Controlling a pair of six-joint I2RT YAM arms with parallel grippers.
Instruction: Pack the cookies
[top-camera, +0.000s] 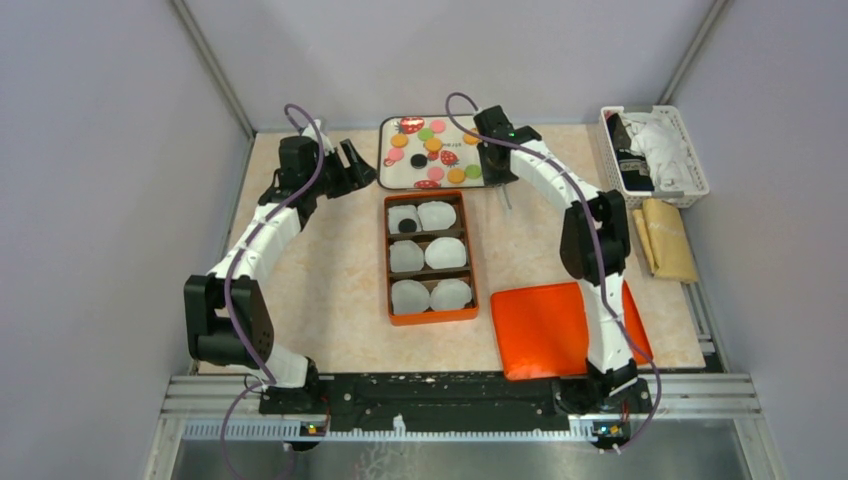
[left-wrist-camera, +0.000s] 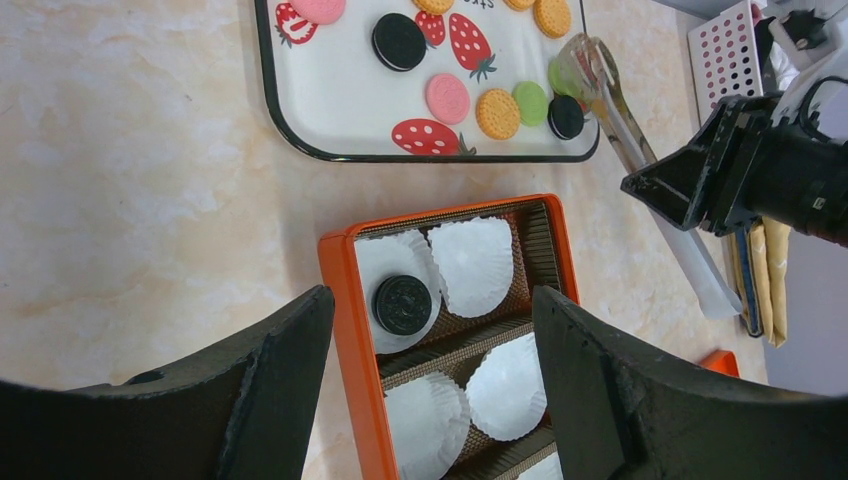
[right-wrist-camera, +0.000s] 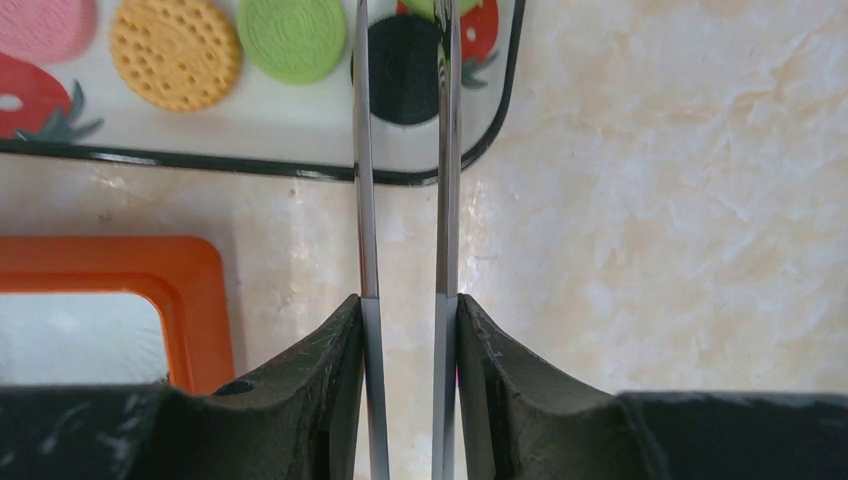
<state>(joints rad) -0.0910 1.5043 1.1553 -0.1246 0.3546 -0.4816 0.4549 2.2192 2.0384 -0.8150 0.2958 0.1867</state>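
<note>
Several cookies in orange (top-camera: 399, 141), pink, green and black lie on the strawberry-print tray (top-camera: 400, 175) at the back. One black cookie (left-wrist-camera: 402, 304) sits in a white paper cup in the far left cell of the orange box (left-wrist-camera: 345, 290). My left gripper (left-wrist-camera: 432, 300) is open and empty, hovering left of the tray and the box. My right gripper (right-wrist-camera: 405, 310) is shut on metal tongs (right-wrist-camera: 362, 200). The tong arms reach onto the tray's near right corner and straddle a black cookie (right-wrist-camera: 404, 70). Whether they pinch it I cannot tell.
The box (top-camera: 386, 260) holds several white paper cups (top-camera: 437, 215) in three rows. An orange lid (top-camera: 555, 328) lies at the front right. A white basket (top-camera: 655, 155) with cloth stands at the back right, with a tan folded cloth (top-camera: 668, 238) beside it.
</note>
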